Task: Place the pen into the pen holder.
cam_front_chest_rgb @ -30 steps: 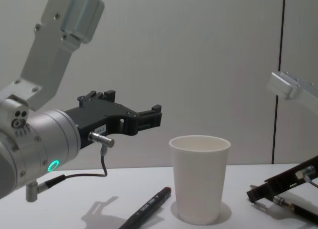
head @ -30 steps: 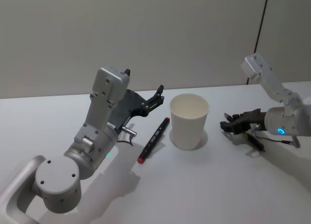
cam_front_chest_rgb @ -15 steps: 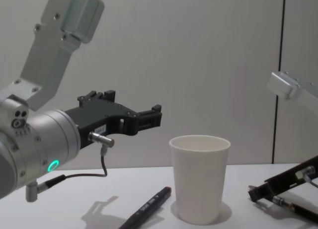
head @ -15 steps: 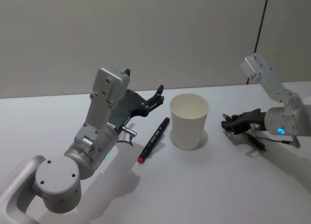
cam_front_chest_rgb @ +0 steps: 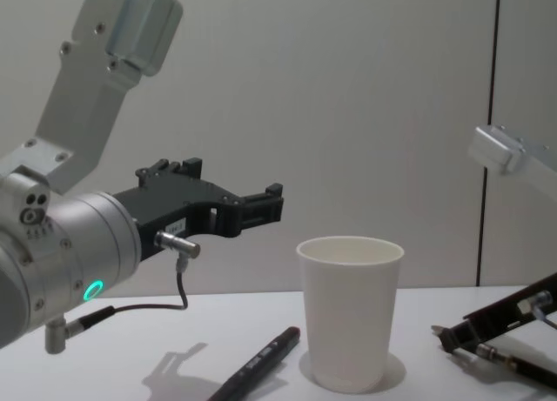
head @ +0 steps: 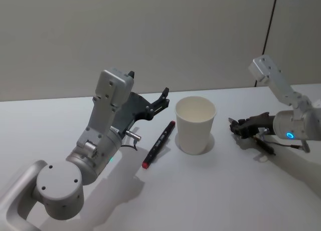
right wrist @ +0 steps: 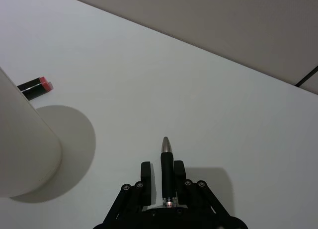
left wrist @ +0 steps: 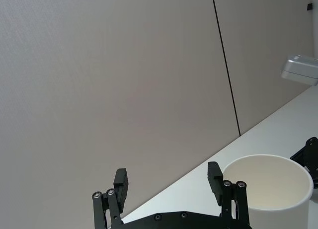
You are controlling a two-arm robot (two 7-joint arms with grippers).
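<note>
Right claw (head: 235,126) has pinched narrower since a second ago and is closing around the pen (right wrist: 167,157), not yet gripping it, tip poking out ahead; it sits low over the table (head: 210,191), right of the cup (head: 195,125) and apart from it; left claw (head: 161,98) has stayed, spread wide, left of the cup above a marker (head: 158,145) lying flat; pen looks slim, stiff, light and smooth, likely to swivel when pinched near one end, so mid-barrel would hold surer; cup is light paper, apt to tip at a nudge; right wrist view shows the pen between the fingers, unclear from the head; left wrist view shows its spread fingers (left wrist: 120,179).
</note>
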